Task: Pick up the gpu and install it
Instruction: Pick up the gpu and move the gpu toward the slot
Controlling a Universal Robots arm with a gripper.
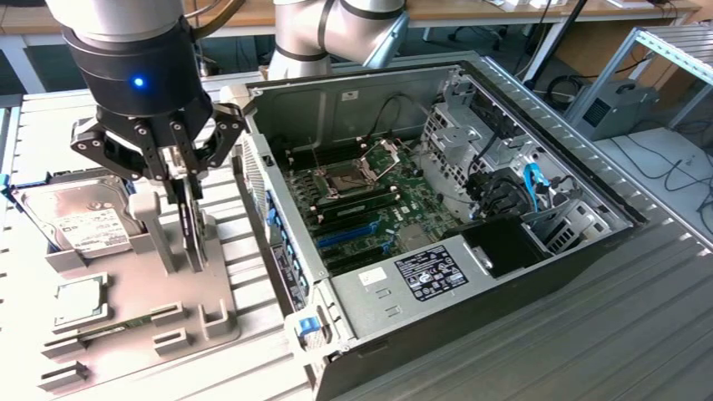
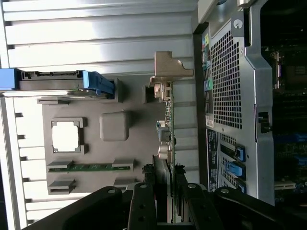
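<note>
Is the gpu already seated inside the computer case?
No, the gpu is held in the gripper above the gray tray beside the case.

One open grey metal computer case (image 1: pixel 334 100), one silver hard drive (image 1: pixel 87 224), one thin black card (image 1: pixel 192 238), seemingly one green memory stick (image 1: pixel 125 323).

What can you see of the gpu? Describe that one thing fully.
The gpu is a thin dark card seen edge-on, with a silvery metal bracket at one end. It is held upright above the grey holder tray, beside the open computer case. The gripper is closed on it from above, away from the bracket.
</note>
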